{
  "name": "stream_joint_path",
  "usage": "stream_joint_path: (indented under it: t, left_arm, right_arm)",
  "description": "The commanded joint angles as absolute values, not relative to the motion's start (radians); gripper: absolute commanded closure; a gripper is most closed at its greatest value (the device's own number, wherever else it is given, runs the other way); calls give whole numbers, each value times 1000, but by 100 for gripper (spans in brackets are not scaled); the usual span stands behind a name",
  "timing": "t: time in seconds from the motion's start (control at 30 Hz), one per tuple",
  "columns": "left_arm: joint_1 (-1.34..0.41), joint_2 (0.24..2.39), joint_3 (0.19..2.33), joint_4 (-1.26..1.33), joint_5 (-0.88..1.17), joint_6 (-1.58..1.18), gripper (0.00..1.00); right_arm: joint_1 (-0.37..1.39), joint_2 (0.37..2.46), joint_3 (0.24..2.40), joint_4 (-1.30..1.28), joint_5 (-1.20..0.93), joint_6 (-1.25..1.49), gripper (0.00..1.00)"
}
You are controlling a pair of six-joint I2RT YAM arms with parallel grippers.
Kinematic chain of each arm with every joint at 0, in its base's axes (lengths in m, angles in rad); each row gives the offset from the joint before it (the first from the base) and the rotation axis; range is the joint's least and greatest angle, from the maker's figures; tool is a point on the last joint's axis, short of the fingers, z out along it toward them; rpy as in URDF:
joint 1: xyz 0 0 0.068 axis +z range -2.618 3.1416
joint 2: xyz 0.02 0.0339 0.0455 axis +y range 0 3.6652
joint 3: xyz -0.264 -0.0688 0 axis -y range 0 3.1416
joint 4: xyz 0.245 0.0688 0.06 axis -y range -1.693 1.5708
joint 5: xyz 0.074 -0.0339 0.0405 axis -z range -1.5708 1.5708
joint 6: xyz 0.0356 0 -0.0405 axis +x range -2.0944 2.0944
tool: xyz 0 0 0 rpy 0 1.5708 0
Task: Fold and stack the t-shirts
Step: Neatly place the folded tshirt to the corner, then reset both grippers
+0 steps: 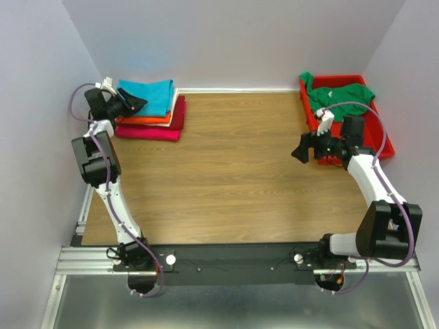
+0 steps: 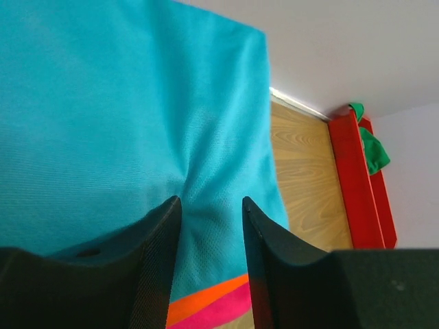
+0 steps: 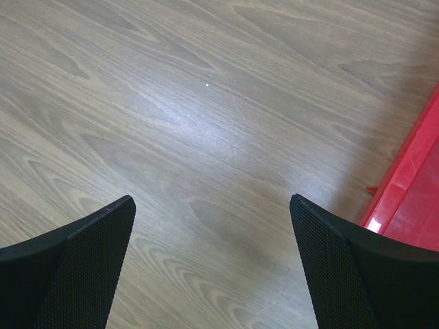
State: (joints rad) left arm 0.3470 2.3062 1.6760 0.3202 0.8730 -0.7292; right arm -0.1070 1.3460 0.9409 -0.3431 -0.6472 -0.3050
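A folded stack sits at the table's back left with a teal t-shirt [image 1: 149, 96] on top, then orange, white, dark red [image 1: 180, 113] and magenta [image 1: 147, 132] layers. My left gripper [image 1: 137, 103] is at the stack's left side. In the left wrist view its fingers stand open [image 2: 211, 202] just over the teal cloth [image 2: 123, 103], which creases at the left fingertip. A green t-shirt [image 1: 339, 96] lies crumpled in the bin. My right gripper [image 1: 302, 151] hovers open [image 3: 212, 202] over bare wood, holding nothing.
The red plastic bin [image 1: 381, 133] stands at the back right, and its edge [image 3: 411, 192] shows just right of my right gripper. Grey walls close the table's back and sides. The wooden tabletop [image 1: 233, 164] stretches between the stack and the bin.
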Motion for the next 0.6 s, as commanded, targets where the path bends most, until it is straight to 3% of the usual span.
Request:
stream_joint_path:
  t: [0.0,0.17,0.5,0.53,0.57]
  left_arm:
    - [357,2126,1767,264,922,-687,50]
    - [348,1860,1715,155,815,-553,47]
    - [78,1252,1243,44,436,-123,34]
    - [71,1164,1211,54,434,-117,31]
    - [69,1078,1145,78,445,-115,14]
  right_arm:
    - [-117,1324,925,-356,-673,-331,0]
    - [-117,1261,930,-354,-614,-341,0]
    - [-121,1014,1018,-347,-186,-195,0]
    - [-121,993,1041,-350,-166,-166,0]
    - [-121,976,1049,-348,-134,-119,0]
